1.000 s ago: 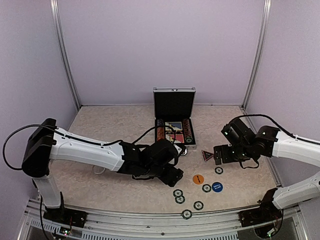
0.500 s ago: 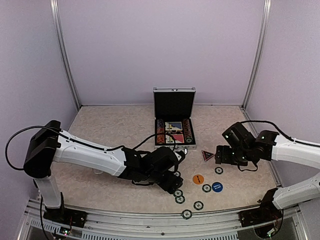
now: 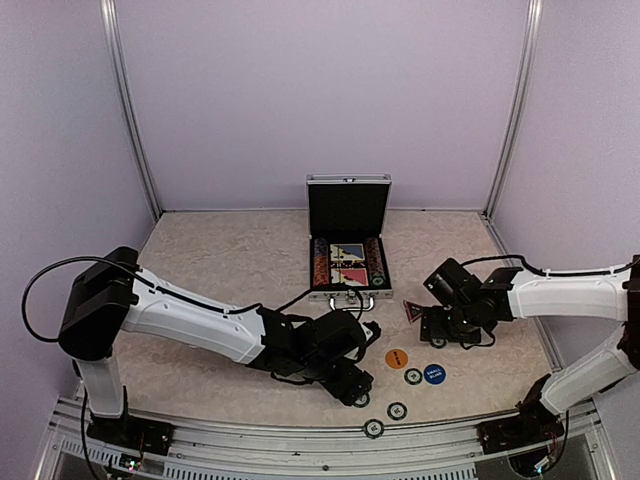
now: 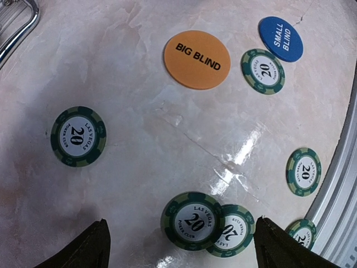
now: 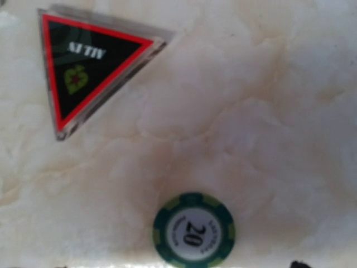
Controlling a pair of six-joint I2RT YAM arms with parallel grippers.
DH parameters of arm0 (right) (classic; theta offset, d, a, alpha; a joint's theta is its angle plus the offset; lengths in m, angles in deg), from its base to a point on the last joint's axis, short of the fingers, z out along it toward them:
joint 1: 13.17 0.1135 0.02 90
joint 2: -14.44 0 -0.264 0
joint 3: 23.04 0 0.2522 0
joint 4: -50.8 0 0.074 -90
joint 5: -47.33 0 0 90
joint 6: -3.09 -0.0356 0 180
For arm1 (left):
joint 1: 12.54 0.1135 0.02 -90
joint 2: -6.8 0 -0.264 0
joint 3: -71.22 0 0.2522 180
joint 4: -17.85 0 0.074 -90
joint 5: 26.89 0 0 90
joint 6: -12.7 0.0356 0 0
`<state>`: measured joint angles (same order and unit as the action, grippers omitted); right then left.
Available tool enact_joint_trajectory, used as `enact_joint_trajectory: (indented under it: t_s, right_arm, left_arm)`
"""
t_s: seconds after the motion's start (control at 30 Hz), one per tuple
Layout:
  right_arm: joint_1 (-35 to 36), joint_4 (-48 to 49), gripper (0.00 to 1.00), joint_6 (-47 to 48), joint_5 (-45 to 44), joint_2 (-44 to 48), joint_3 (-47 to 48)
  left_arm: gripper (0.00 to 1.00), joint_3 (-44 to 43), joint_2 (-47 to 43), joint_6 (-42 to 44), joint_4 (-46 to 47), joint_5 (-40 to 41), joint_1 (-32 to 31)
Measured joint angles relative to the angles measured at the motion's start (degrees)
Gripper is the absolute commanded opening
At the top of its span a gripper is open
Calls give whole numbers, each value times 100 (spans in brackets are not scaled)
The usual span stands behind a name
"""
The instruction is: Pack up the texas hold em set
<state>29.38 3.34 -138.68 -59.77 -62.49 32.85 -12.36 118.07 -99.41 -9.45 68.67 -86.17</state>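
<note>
The silver briefcase (image 3: 347,262) stands open at the table's middle, with card decks and chips in its black tray. My left gripper (image 3: 354,386) is open low over two overlapping green 20 chips (image 4: 193,221); its fingertips (image 4: 89,247) stand wide on either side of them. The orange BIG BLIND disc (image 4: 197,59) and the blue SMALL BLIND disc (image 4: 280,38) lie beyond. My right gripper (image 3: 437,332) is open and empty, over one green chip (image 5: 193,230) beside the dark triangular marker (image 5: 83,61).
More green chips lie loose: one to the left (image 4: 78,136), one by the blue disc (image 4: 262,71), and two near the table's metal front rail (image 4: 303,171). The briefcase handle (image 4: 17,28) shows at the top left corner.
My left gripper has moved toward the front rail, down over the overlapping chips. My right gripper has moved lower, over the chip by the triangular marker.
</note>
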Motion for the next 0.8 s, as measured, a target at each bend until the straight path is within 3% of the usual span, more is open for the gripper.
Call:
enact_joint_trajectory:
  t_s: [0.33, 0.6, 0.8]
  right_arm:
    - [-122, 243, 84, 9, 81, -538, -46]
    - [-160, 326, 84, 24, 103, -492, -46]
    - [-181, 323, 84, 46, 101, -407, -46]
  left_arm:
    - [83, -133, 310, 0, 0, -63, -13]
    - [66, -258, 428, -15, -39, -59, -13]
    - [61, -350, 501, -13, -68, -66, -13]
